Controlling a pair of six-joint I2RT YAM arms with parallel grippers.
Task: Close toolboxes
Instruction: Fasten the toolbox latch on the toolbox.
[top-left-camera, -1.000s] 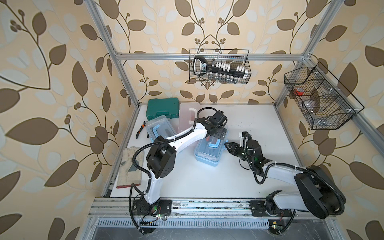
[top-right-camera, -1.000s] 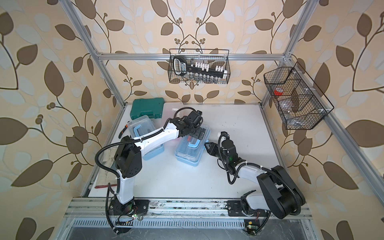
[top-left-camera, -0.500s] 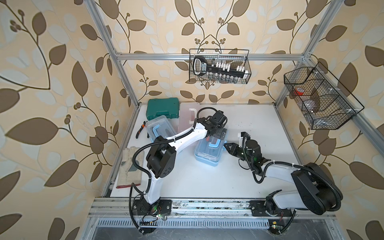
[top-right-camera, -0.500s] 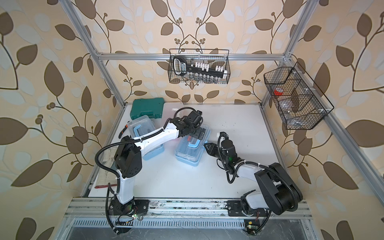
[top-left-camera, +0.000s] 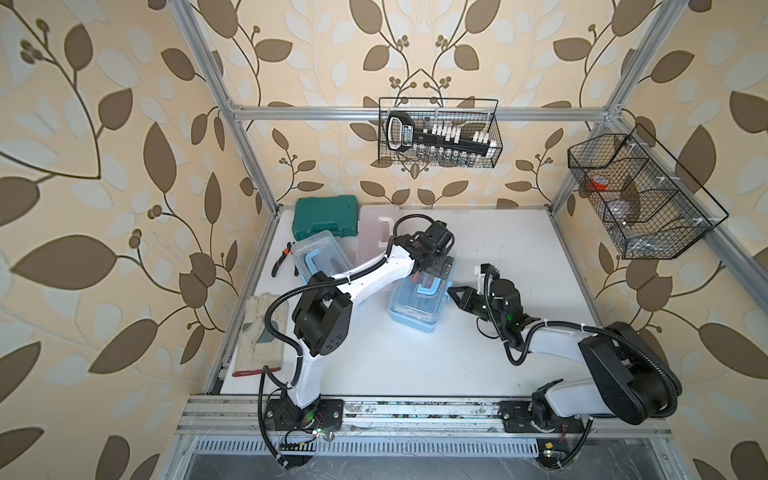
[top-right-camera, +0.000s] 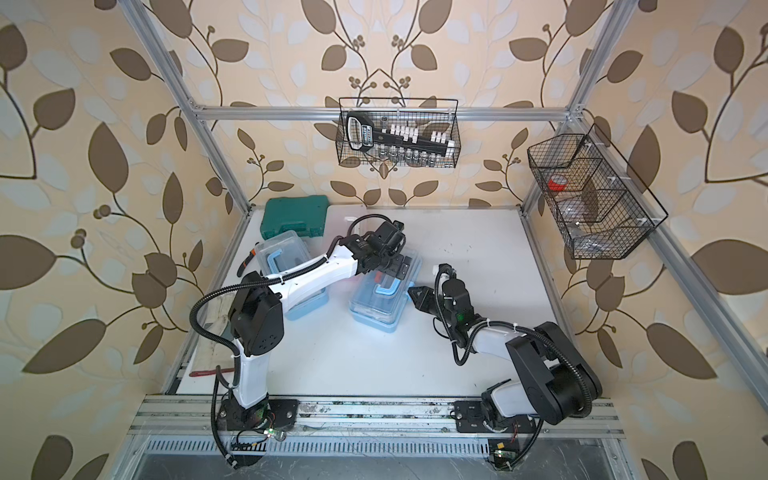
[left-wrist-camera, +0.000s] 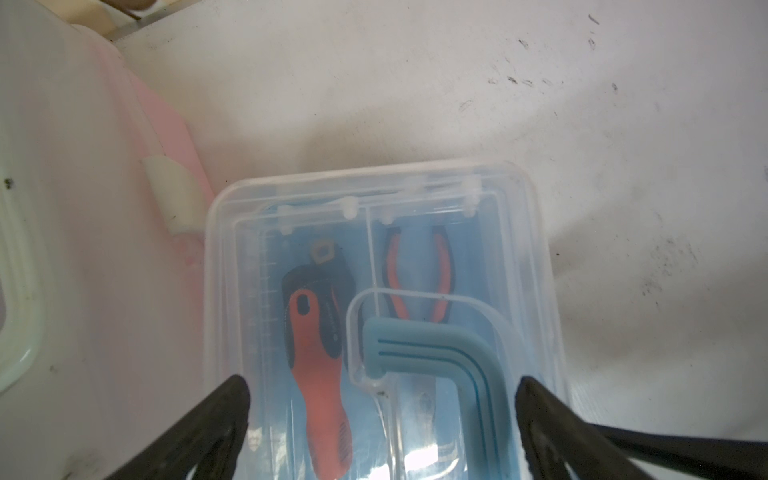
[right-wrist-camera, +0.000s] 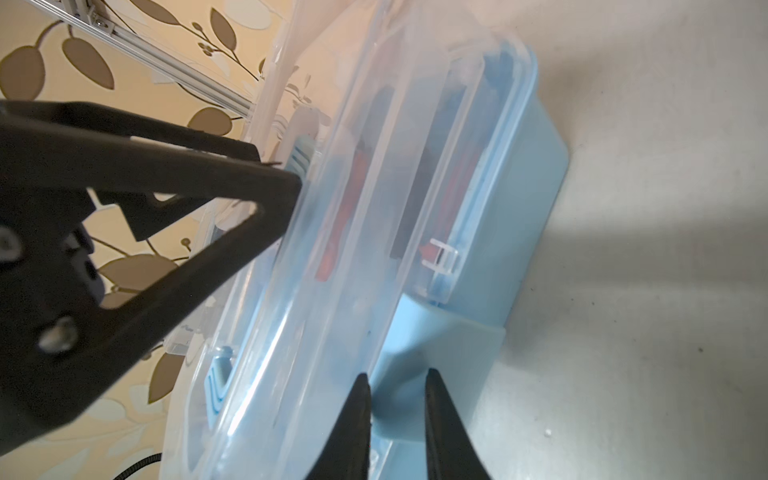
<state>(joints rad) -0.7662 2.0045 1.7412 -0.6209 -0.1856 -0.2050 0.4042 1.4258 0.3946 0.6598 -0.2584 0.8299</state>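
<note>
Over blue toolbox (top-left-camera: 415, 316) lid (left-wrist-camera: 415, 195): your left gripper (left-wrist-camera: 382, 384), fingers (left-wrist-camera: 216, 415) spread wide.
At its latch (right-wrist-camera: 440, 345): your right gripper (right-wrist-camera: 395, 382), fingers nearly together; you cannot tell if pinching.

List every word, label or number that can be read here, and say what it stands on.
Nothing can be read for certain.
Tool holder in the wire basket: a printed label on its handle, too small and blurred to read.
Toolbox: tick marks inside, no legible numbers.
Green case: no legible text.
</note>
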